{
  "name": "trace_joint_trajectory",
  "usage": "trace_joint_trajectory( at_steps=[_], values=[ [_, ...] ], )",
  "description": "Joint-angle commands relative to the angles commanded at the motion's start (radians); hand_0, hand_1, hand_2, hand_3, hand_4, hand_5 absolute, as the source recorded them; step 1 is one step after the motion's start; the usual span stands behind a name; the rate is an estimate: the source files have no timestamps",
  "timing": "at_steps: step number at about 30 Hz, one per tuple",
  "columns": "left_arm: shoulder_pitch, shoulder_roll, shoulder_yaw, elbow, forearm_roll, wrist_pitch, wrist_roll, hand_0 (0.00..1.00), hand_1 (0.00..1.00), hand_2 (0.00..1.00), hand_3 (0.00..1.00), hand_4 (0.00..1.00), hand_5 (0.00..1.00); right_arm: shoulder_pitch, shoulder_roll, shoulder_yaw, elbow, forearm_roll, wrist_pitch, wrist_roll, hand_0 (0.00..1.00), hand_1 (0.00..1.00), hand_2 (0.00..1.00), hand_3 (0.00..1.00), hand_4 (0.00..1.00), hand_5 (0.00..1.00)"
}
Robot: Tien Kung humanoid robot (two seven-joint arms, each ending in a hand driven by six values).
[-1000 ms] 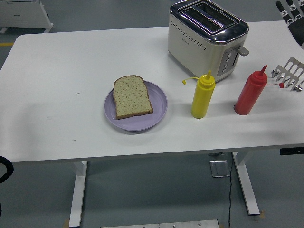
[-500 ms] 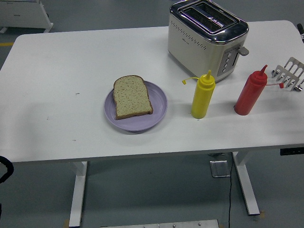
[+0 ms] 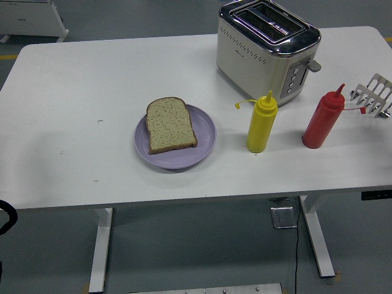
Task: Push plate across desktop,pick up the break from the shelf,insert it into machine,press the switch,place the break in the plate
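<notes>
Neither of my hands shows over the table [image 3: 73, 79], so I cannot tell how their fingers stand; the slice of bread [image 3: 170, 124] lies flat on the purple plate [image 3: 205, 136], left of the yellow bottle [image 3: 261, 123] and red bottle [image 3: 323, 119], the toaster [image 3: 267, 46] behind them and the metal rack [image 3: 374, 95] at the right edge.

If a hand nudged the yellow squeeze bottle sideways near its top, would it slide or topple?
Probably topple. The yellow squeeze bottle stands upright, tall against a narrow base, so a high push likely tips it. Its round body would then probably roll on the white table. How full it is cannot be seen, so its weight stays a guess.
</notes>
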Motion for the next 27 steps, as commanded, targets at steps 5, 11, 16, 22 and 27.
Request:
trace_joint_trajectory(
  at_steps=[5, 11, 16, 22, 27],
  values=[
    [-0.002, 0.001, 0.001, -0.003, 0.000, 0.000, 0.000, 0.828, 0.873, 0.899, 0.818, 0.647, 0.998, -0.020, 0.011, 0.016, 0.008, -0.004, 0.001, -0.001, 0.873, 0.814, 0.806, 0.806, 0.391, 0.559],
    [-0.002, 0.000, 0.003, -0.005, -0.001, -0.001, 0.001, 0.829, 0.873, 0.898, 0.818, 0.646, 0.998, -0.038, 0.023, 0.031, 0.008, -0.006, 0.005, -0.003, 0.872, 0.815, 0.796, 0.799, 0.392, 0.554],
    [0.000, -0.001, 0.004, -0.006, -0.001, -0.001, 0.001, 0.828, 0.874, 0.896, 0.817, 0.645, 0.998, -0.051, 0.030, 0.038, 0.004, -0.011, 0.019, -0.006, 0.873, 0.815, 0.795, 0.797, 0.393, 0.552],
    [0.003, -0.002, 0.007, -0.006, -0.004, -0.002, 0.002, 0.828, 0.874, 0.896, 0.817, 0.646, 0.998, -0.060, 0.034, 0.040, 0.002, -0.017, 0.034, -0.012, 0.872, 0.814, 0.789, 0.795, 0.395, 0.550],
    [0.005, -0.004, 0.014, -0.004, -0.010, -0.003, 0.004, 0.828, 0.874, 0.896, 0.817, 0.646, 0.998, -0.065, 0.035, 0.041, 0.002, -0.019, 0.042, -0.014, 0.872, 0.814, 0.789, 0.795, 0.395, 0.550]
  ],
)
